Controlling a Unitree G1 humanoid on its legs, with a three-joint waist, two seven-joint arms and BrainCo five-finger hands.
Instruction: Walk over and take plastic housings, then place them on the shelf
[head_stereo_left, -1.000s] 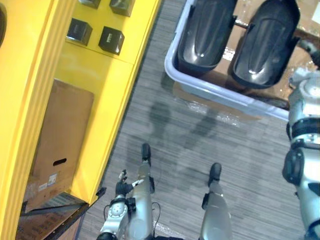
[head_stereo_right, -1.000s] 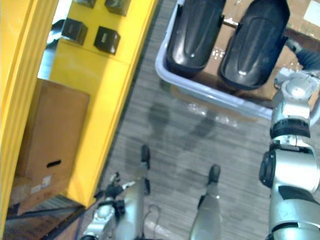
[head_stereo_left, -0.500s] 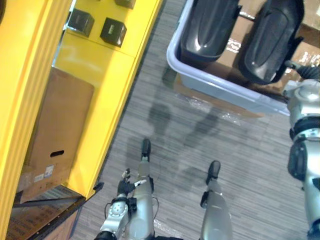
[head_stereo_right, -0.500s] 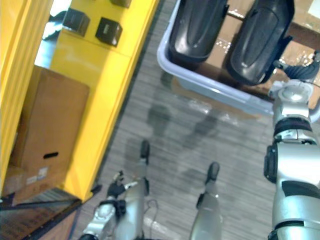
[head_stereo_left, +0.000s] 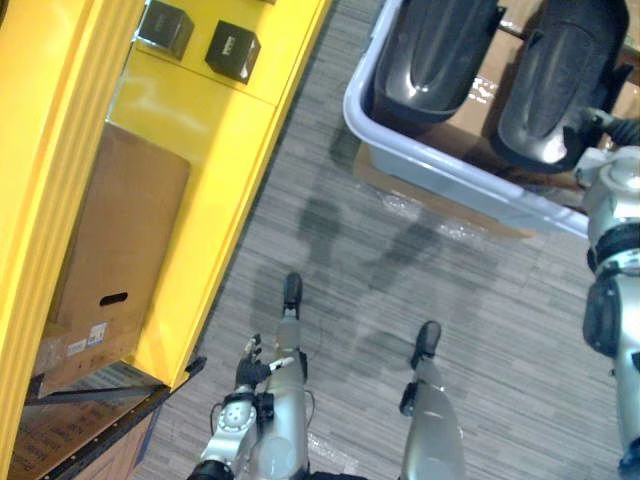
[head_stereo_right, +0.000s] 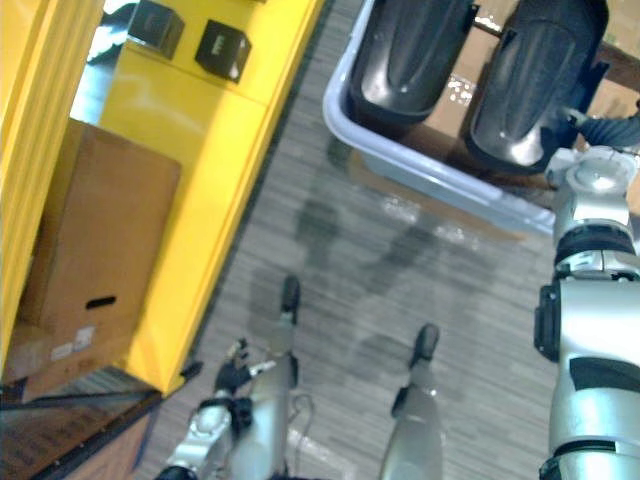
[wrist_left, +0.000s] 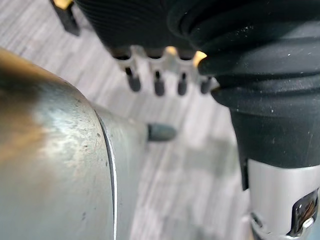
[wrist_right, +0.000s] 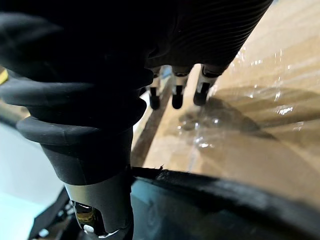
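Two glossy black plastic housings, the left one (head_stereo_left: 435, 60) and the right one (head_stereo_left: 560, 80), lie side by side in a pale lilac plastic bin (head_stereo_left: 440, 175) on the far right of the grey striped carpet floor (head_stereo_left: 400, 280), resting on a brown cardboard sheet under clear film (wrist_right: 240, 125). The right hand (wrist_right: 176, 97) hovers at the near right end of the right housing, fingers straight and apart, holding nothing; the housing's dark edge sits just beside it in the right wrist view. The left hand (wrist_left: 157, 82) hangs low at the near left, fingers loose and empty. The step in hand appears to be the reach for the right housing. The shell looks smooth and curved, so a grip on its rim with thumb inside and fingers outside would likely hold better than a pinch on the domed back. It should lift clear of the bin's wall before the turn toward the tall yellow shelf (head_stereo_left: 200, 150) on the left, which holds small black boxes (head_stereo_left: 232, 50) and a brown cardboard box (head_stereo_left: 120, 250).
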